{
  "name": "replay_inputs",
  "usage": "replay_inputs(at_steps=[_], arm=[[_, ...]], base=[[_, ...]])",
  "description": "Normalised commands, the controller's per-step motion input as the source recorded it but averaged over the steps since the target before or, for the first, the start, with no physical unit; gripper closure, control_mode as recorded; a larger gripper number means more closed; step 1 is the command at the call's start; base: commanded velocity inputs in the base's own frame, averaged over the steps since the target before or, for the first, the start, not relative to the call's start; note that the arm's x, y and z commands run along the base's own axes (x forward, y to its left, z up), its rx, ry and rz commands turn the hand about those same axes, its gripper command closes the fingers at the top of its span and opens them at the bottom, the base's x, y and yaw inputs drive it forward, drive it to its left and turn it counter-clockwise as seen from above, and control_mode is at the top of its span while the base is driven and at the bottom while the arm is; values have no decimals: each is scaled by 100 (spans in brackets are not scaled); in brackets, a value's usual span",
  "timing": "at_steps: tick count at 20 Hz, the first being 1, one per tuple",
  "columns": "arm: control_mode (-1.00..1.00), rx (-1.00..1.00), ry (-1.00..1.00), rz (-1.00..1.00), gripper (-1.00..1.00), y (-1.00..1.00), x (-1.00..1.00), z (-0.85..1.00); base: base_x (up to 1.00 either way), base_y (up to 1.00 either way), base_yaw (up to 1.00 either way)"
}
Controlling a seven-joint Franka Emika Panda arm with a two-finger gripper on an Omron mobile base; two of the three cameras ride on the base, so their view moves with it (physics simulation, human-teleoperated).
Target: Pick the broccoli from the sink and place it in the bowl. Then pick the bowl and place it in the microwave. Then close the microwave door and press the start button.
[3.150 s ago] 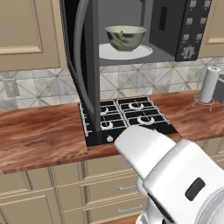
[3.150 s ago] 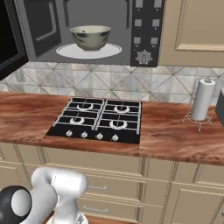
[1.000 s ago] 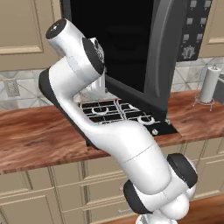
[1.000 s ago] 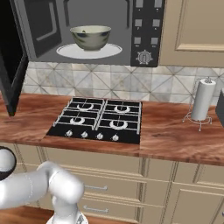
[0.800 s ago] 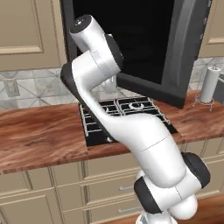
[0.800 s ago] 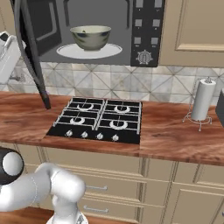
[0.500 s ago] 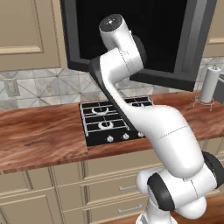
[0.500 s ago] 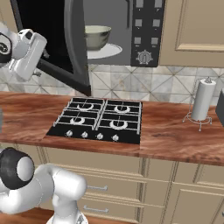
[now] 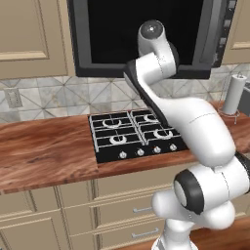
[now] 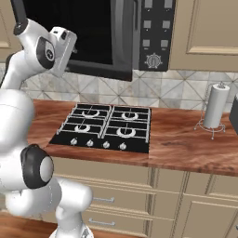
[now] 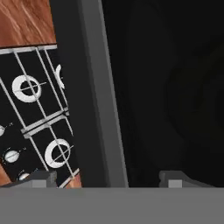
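Fingers: two dark tips [image 11: 43, 178] stand spread wide apart at 6 o'clock in the hand view, pinching nothing; between them lie the grey door frame and dark glass.
Gripper: the gripper [image 11: 107, 178] faces the microwave door [image 11: 144, 96] at very close range; whether it touches the door cannot be told.
Door: its grey frame runs from 12 to 6 o'clock through the hand view, dark window to the 3 o'clock side. In the right base view the door [image 10: 88, 35] looks nearly shut, its frame edge just beside the button panel [image 10: 155, 32]; whether it is fully latched cannot be told.
Microwave: the microwave [image 9: 146, 34] hangs at 12 o'clock above the stove [image 9: 134, 136].
Bowl and broccoli: hidden behind the dark window; presumably inside, not confirmed.
Arm: the arm [image 9: 190, 127] rises from 5 o'clock in the left base view and bends up to the door.
Surroundings: wooden counter [image 10: 186, 148] around the stove; paper towel roll [image 10: 213, 111] at 3 o'clock, well apart from the work.
Stage, as judged: door closing almost done; start button not yet pressed.
Risk 1: door left unlatched if the push ends early.
Risk 2: spread fingers could strike two buttons at once on the crowded panel.
Risk 3: the elbow, swinging right toward the panel, could foul the door frame or wall.
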Motion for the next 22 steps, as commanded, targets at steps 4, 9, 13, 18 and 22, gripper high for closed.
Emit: replay_inputs(at_steps=[4, 9, 13, 18, 22], arm=[[-100, 9, -15, 2, -100, -33, 90, 23], [-100, 4, -8, 3, -100, -17, 91, 2], [-100, 1, -7, 3, -100, -15, 69, 0], [-100, 3, -8, 5, -100, -23, 10, 0], [-100, 8, -21, 9, -100, -55, -89, 0]], base=[[0, 0, 0], [0, 0, 0], [0, 0, 0], [0, 0, 0], [0, 0, 0]])
